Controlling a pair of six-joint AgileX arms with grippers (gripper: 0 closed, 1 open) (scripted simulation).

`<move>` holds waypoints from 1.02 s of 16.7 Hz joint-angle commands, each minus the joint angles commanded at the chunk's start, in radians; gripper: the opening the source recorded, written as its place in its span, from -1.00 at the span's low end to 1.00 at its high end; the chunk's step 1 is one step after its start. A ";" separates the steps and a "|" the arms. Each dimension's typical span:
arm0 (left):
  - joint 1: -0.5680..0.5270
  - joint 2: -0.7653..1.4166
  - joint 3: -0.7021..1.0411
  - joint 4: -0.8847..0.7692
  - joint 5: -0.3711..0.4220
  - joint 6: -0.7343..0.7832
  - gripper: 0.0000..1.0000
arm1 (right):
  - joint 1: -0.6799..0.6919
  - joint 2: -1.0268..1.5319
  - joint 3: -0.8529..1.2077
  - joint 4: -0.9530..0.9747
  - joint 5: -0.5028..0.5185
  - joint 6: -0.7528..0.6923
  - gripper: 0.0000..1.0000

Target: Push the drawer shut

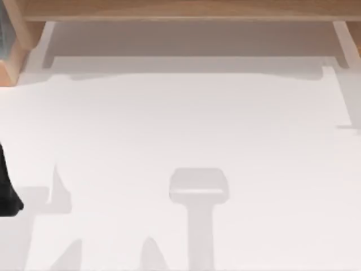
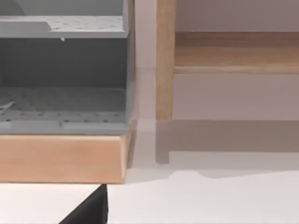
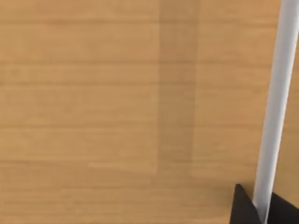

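Observation:
A wide light-wood panel (image 3: 107,112), which looks like the drawer front, is seen from very close in the right wrist view. A slim white bar handle (image 3: 274,93) runs along it. My right gripper (image 3: 264,210) is right up against the panel, and its dark tips show on both sides of the bar. My left gripper (image 1: 7,195) is parked low at the table's left edge, and its dark tip (image 2: 88,211) hovers over the white tabletop.
A wooden desk frame (image 1: 180,10) spans the far edge of the white table (image 1: 186,124), with pale uprights (image 1: 45,45) at both ends. A grey perforated shelf unit (image 2: 65,70) on a wooden base (image 2: 60,158) stands at the far left, beside a wooden leg (image 2: 164,60).

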 joint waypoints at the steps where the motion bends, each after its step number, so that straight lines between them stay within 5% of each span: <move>1: 0.000 0.000 0.000 0.000 0.000 0.000 1.00 | 0.020 0.013 0.041 -0.023 0.019 -0.001 -1.00; 17: 0.000 0.000 0.000 0.000 0.000 0.000 1.00 | 0.137 0.140 0.346 -0.215 0.143 0.001 -1.00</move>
